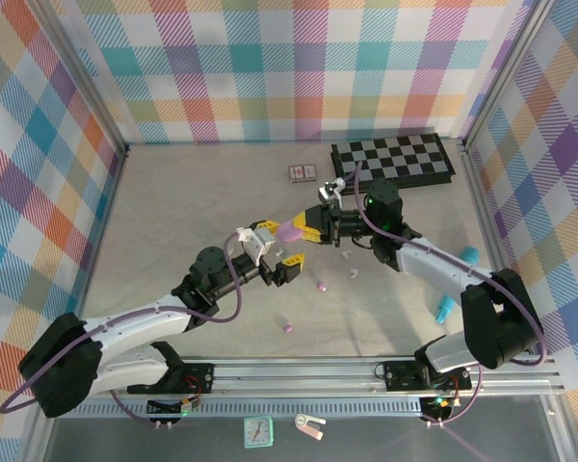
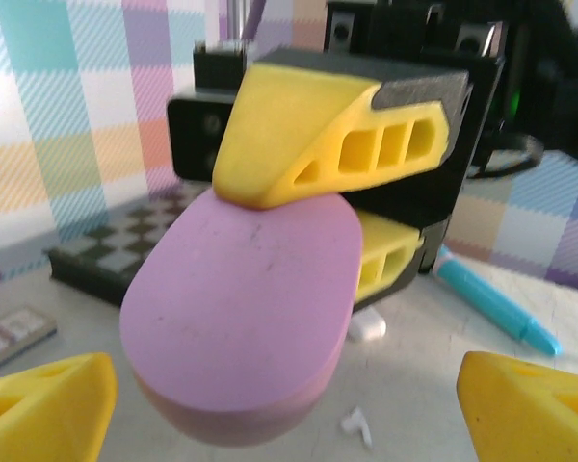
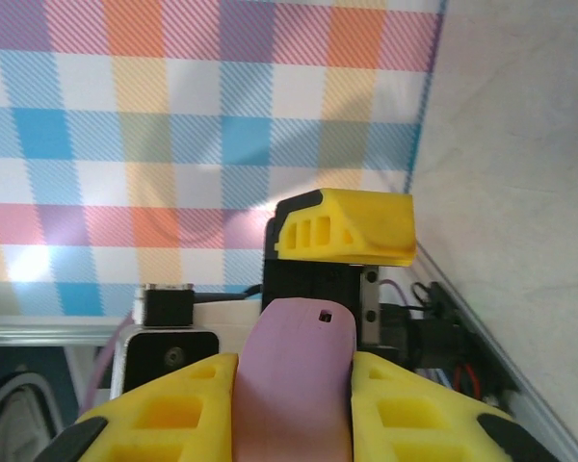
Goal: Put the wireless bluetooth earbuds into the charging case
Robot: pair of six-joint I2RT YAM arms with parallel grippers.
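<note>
Gripping the case (image 1: 289, 231) firmly, the right gripper (image 1: 305, 231) aims its long axis at 9 o'clock, toward the left gripper (image 1: 279, 247), whose jaws gape wide and empty.

far: checkerboard (image 1: 393, 160) | beside it: small patterned box (image 1: 302, 173) | teal stick (image 2: 491, 302) (lying flat) | front edge: clock (image 1: 258, 432)

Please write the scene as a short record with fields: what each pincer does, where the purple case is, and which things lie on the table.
held object: matte purple pebble-shaped plastic case, lifted above the grey table
right pincer: shut on the case, clamped between its yellow fingers
left pincer: open, fingers spread wide on either side of the case
loose on table: two tiny glossy purple earbuds; small white earbuds
other things: black-and-white checkerboard at the far side; teal pen
</note>
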